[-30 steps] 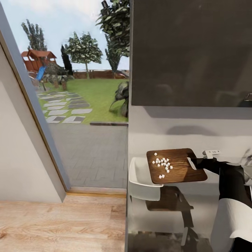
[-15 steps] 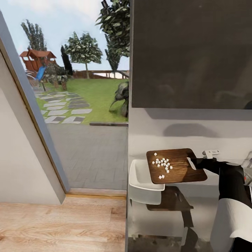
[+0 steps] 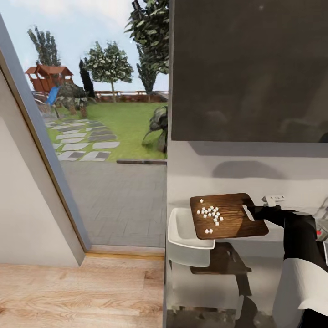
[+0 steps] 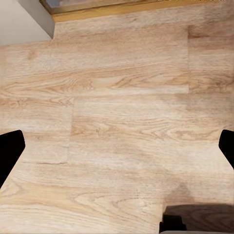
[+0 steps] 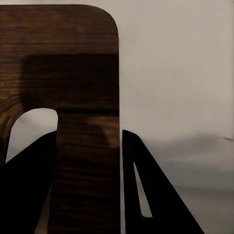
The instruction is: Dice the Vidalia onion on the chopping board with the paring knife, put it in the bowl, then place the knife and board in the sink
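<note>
Head view: the right gripper (image 3: 253,212) clamps the board (image 3: 228,221) by its handle end, holding it above the bowl (image 3: 184,237), onion dice (image 3: 209,214) on top. The left gripper (image 4: 117,146) hangs open over the floor (image 4: 117,97).

One rectangular brown wooden chopping board (image 3: 229,222) is held above the glossy grey countertop (image 3: 269,273). Roughly twenty small white diced onion cubes (image 3: 210,215) lie on the board, too small to count exactly. One shallow white squarish bowl (image 3: 182,234) sits on the countertop, partly under the board's edge. One black right gripper (image 3: 249,212) is clamped on the board's handle end.
</note>
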